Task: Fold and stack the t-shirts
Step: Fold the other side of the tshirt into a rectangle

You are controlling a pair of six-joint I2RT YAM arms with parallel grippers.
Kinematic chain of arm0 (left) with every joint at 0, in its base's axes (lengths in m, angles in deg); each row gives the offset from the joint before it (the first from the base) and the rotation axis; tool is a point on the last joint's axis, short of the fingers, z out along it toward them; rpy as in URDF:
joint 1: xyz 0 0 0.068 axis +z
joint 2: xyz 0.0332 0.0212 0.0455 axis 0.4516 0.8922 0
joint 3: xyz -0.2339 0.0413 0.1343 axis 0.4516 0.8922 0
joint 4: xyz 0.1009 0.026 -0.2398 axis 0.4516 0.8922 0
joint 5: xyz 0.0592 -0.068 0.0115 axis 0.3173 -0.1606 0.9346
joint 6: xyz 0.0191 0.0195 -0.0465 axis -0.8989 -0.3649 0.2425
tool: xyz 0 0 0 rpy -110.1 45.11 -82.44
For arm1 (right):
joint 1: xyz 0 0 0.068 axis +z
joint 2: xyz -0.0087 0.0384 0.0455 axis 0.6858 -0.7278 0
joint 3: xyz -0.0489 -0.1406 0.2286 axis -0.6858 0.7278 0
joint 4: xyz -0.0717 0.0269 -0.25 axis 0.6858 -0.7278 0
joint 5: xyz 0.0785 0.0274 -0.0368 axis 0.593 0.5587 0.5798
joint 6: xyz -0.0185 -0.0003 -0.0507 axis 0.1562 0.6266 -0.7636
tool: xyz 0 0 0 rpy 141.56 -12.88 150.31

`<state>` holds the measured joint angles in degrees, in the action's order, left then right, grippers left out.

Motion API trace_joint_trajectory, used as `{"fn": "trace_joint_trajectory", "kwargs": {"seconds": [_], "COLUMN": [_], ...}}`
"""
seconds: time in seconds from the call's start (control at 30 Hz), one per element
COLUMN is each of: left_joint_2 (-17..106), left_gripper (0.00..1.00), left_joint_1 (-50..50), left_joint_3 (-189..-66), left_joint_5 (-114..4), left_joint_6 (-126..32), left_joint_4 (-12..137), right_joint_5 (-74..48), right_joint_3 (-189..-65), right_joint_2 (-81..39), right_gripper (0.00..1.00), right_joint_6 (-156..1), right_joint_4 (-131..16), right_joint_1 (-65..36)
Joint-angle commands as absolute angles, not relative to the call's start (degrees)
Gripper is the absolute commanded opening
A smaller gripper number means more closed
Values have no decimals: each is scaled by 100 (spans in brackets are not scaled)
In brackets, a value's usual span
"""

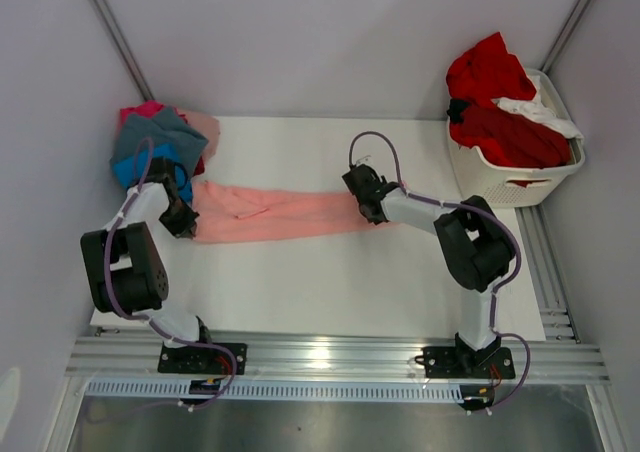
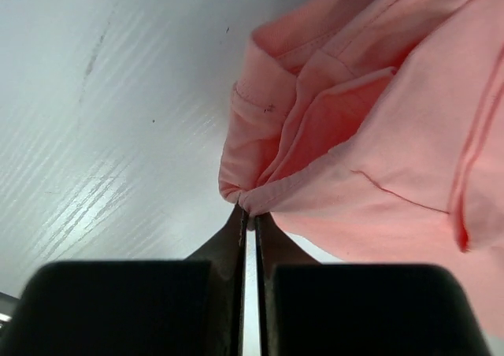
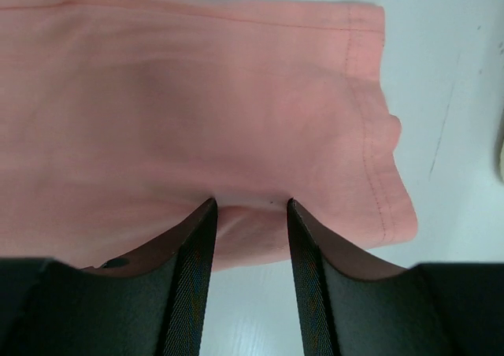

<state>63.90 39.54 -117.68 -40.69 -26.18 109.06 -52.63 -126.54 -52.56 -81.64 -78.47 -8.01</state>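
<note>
A salmon-pink t-shirt (image 1: 280, 214) lies stretched into a long band across the middle of the table. My left gripper (image 1: 190, 222) is at the band's left end, shut on a bunched corner of the shirt (image 2: 378, 135); in the left wrist view the jaws (image 2: 251, 213) pinch the cloth at their tips. My right gripper (image 1: 362, 207) is at the right end. Its fingers (image 3: 250, 202) stand apart, tips pressing on the shirt (image 3: 197, 96) near its hemmed edge, and bare table shows between them.
Grey, blue, magenta and pale pink t-shirts (image 1: 160, 137) lie heaped at the back left, close behind my left arm. A white slatted laundry basket (image 1: 520, 182) at the back right holds red shirts (image 1: 495, 102) and a white one (image 1: 535, 110).
</note>
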Motion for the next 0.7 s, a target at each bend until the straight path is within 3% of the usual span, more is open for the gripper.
{"fn": "trace_joint_trajectory", "kwargs": {"seconds": [0.0, 0.37, 0.67], "left_joint_2": [6013, 6365, 6365], "left_gripper": [1, 1, 1], "left_joint_1": [3942, 3854, 3845], "left_joint_3": [-11691, -11778, -11717], "left_joint_5": [-3857, -3533, -3392], "left_joint_6": [-2490, -2534, -2358], "left_joint_4": [10626, 10783, 10845], "right_joint_5": [-5154, -4660, -5285], "right_joint_3": [-12371, -12142, -12133], "right_joint_2": [-4759, -5207, -5031], "right_gripper": [45, 35, 38], "right_joint_6": [-7767, -7125, -6932], "right_joint_4": [-7640, -7683, -7973], "right_joint_1": [-612, -1191, -1798]}}
